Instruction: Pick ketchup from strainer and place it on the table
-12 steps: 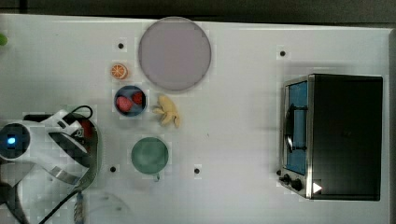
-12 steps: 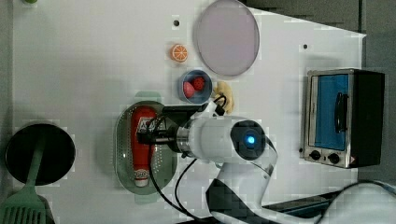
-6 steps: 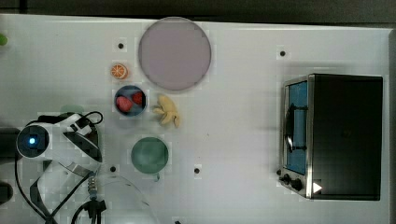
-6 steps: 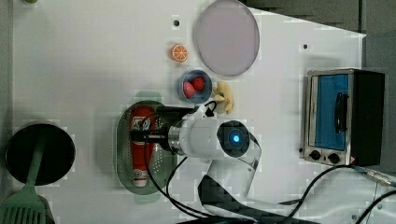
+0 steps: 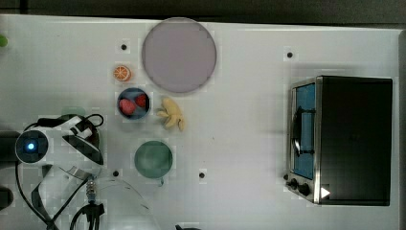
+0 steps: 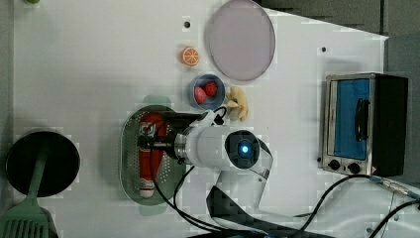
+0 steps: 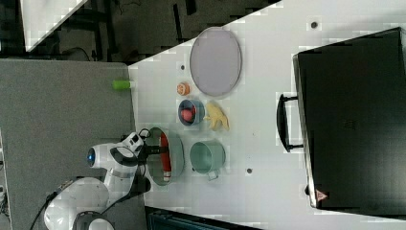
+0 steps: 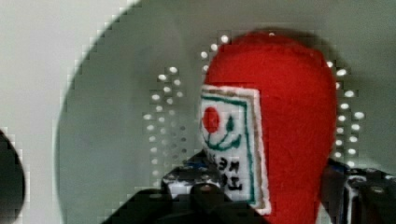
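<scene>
Bright even light, soft shadows, blocky blur.

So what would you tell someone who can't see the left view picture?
A white robot arm reaches over a pale green strainer on a white table, its fingers around the red ketchup bottle lying inside. Nearby sit a lilac plate, an orange slice, a blue bowl of red fruit and a toaster oven.
</scene>
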`<state>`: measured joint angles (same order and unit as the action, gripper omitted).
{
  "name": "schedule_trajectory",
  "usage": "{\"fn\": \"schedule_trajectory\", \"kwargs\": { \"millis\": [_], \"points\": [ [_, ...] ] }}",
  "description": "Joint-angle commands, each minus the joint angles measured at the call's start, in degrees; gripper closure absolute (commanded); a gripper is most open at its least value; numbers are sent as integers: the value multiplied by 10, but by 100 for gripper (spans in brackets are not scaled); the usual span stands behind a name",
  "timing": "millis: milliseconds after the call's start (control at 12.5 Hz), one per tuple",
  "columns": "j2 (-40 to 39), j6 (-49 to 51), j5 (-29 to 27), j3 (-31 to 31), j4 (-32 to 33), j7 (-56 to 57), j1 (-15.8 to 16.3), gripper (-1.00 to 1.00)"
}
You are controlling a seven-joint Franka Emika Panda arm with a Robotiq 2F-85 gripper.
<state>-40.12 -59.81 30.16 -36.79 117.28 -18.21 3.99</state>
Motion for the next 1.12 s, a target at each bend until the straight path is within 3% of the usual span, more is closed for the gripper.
{"fn": "schedule_trajectory", "kwargs": {
  "millis": [80,320,640,960,1120],
  "points": [
    [65,22,-26,-41,20,-30,-17,-18],
    [154,73,-126,-92,30,-29,-60,-18],
    [245,149,-194,-112,0,39,-107,-18],
    [265,282,-282,-103,-61,181,-163,-18],
    [265,330,-289,-86,-90,235,-198,-18]
  ]
}}
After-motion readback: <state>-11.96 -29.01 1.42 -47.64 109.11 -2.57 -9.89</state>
